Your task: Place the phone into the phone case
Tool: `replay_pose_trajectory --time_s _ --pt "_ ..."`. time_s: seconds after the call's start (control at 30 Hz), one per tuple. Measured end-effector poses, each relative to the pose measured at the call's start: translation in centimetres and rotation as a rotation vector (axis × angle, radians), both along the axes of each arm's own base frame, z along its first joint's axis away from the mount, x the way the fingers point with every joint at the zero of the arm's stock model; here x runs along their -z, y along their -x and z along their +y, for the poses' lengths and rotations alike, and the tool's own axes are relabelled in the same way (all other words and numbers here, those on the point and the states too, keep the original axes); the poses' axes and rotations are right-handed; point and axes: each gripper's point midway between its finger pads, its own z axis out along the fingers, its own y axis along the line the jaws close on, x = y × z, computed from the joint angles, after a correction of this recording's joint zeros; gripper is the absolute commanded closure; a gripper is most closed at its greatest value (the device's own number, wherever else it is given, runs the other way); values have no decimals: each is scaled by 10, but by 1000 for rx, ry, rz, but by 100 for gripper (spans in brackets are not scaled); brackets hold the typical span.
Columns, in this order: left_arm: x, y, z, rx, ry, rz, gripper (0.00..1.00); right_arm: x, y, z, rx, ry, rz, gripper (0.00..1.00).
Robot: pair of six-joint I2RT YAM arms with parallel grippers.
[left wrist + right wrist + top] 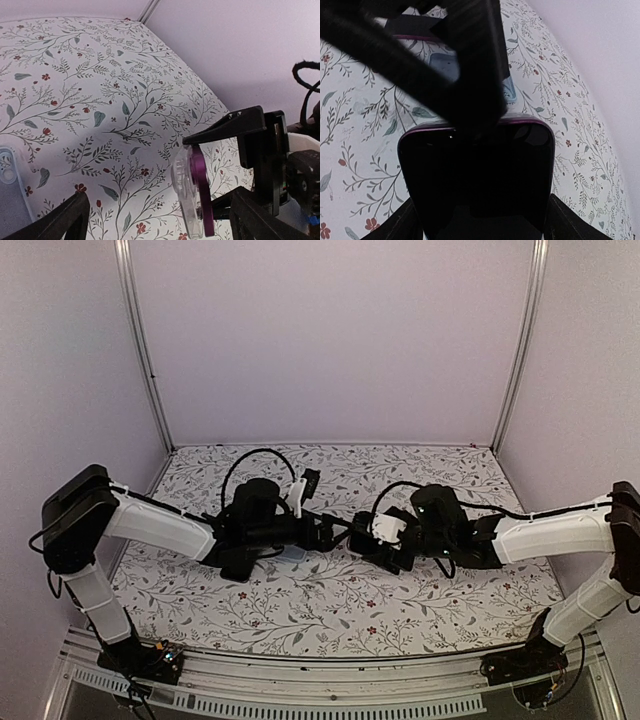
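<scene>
My right pincer (482,216) is clamped on the phone (477,175), holding it off the surface (75,75). My left pincer (160,210) is just beside the phone, fingers wide apart, gripping nothing. A clear piece (181,182) lies against the phone's back and is likely the case. I judge the fitting started but not finished. Can't tell if any corner is seated.

Over the middle of the table (330,610), between the fingers of the right gripper (477,221): phone (475,175), edge-on just beyond the left gripper (162,216). Flat on the table, left of the phone, seemingly beneath the left gripper: case (9,172).
</scene>
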Motion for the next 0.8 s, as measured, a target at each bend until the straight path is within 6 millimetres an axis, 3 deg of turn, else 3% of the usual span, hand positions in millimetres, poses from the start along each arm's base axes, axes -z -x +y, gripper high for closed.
replay_pose_trajectory --time_s 0.17,0.3,0.43,0.53,0.7,0.8 --pt "-11 16 -19 74 46 -62 7 -24 -3 19 34 -124 -76 48" --pt "-17 14 -21 68 64 -86 22 -36 -2 26 34 -191 -97 48" --pt "-13 9 -30 80 58 -80 49 -40 -2 28 39 -223 -103 48" --pt "-12 9 -35 90 64 -70 58 -39 -4 28 46 -224 -104 48" --pt "-14 12 -34 81 64 -73 100 -35 -4 29 54 -227 -105 48" --pt "-16 12 -33 66 63 -73 100 -39 -6 29 59 -237 -123 46"
